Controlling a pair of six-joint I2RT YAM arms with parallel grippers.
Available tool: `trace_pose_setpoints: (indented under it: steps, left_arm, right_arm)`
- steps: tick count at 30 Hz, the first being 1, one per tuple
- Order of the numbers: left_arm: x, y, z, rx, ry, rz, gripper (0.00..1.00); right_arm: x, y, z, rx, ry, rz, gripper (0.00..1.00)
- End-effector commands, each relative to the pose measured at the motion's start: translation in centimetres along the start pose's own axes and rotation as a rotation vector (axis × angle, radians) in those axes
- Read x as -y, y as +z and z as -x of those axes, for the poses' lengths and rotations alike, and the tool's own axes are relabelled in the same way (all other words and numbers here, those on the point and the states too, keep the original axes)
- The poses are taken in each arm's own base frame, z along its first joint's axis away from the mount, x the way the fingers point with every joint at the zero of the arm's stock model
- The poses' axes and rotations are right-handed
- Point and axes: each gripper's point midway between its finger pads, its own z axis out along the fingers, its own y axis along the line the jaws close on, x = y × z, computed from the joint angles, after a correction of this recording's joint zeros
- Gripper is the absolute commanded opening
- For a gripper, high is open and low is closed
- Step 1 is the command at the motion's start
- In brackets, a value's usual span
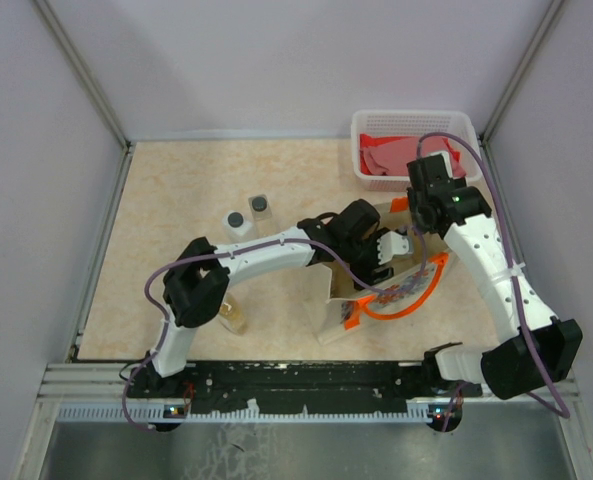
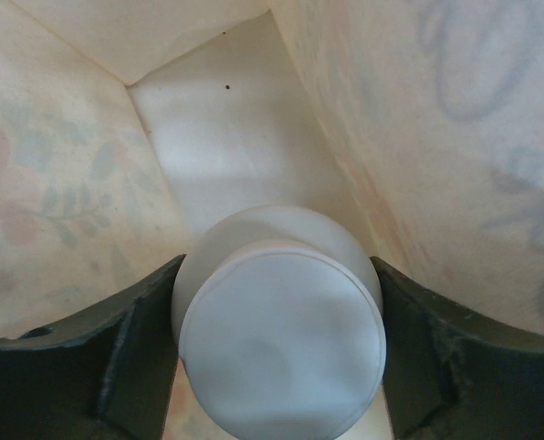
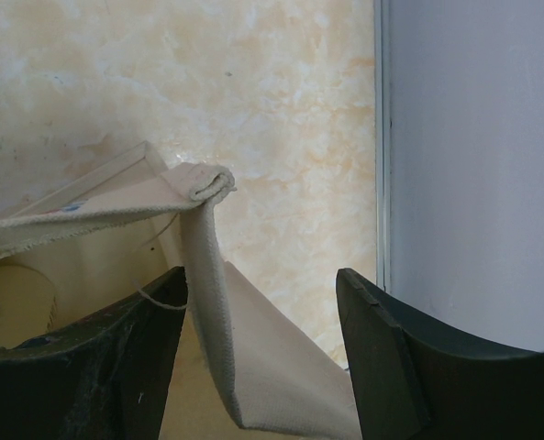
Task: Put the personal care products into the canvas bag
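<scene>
The canvas bag (image 1: pixel 391 285) with orange handles stands open at the table's middle right. My left gripper (image 1: pixel 376 250) reaches down into it and is opening around the cream bottle (image 2: pixel 281 357), cap up, above the bag's bottom; the bag's inner wall (image 2: pixel 437 137) surrounds it. My right gripper (image 1: pixel 423 215) is open at the bag's far rim; the folded rim (image 3: pixel 203 266) hangs between its jaws, close to the left finger. The white bottle (image 1: pixel 238 222) and the clear bottle (image 1: pixel 260 207), both dark-capped, stand to the left. The amber bottle (image 1: pixel 233 316) stands by my left arm's elbow.
A white-pink lattice basket (image 1: pixel 414 128) with red cloth sits at the back right, just behind my right gripper. Grey walls close in the table on three sides; the right wall (image 3: pixel 473 165) is near my right gripper.
</scene>
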Motion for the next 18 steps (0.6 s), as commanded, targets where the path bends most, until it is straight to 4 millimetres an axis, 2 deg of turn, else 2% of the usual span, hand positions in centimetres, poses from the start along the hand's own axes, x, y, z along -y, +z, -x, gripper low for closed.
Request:
trace_pose_setpoints:
  steps: [1,2,3,9,14,18]
  left_arm:
    - [-0.4,-1.1,2.4,0.044,0.047,0.017,0.92]
    - [-0.4,-1.8,3.4,0.063,0.052,0.025,0.98]
    - [-0.5,-2.6,4.3,0.082,0.057,0.034,1.00]
    - [-0.3,-8.0,9.3,0.188,0.097,0.088,1.00]
    - [0.5,-14.1,14.0,0.345,0.152,0.145,1.00]
    - [-0.4,-19.0,16.6,0.427,0.152,0.236,1.00]
  right_arm:
    - [0.6,-0.2,1.1,0.034,0.030,-0.009,0.66]
    - [0.5,-0.2,1.2,0.034,0.030,-0.005,0.66]
    - [0.4,-0.1,1.2,0.035,0.033,-0.001,0.66]
    - [-0.1,0.3,1.1,0.030,0.036,0.022,0.66]
    - [0.0,0.3,1.5,0.042,0.050,0.025,0.66]
    - [0.1,0.2,1.8,0.045,0.053,0.024,0.66]
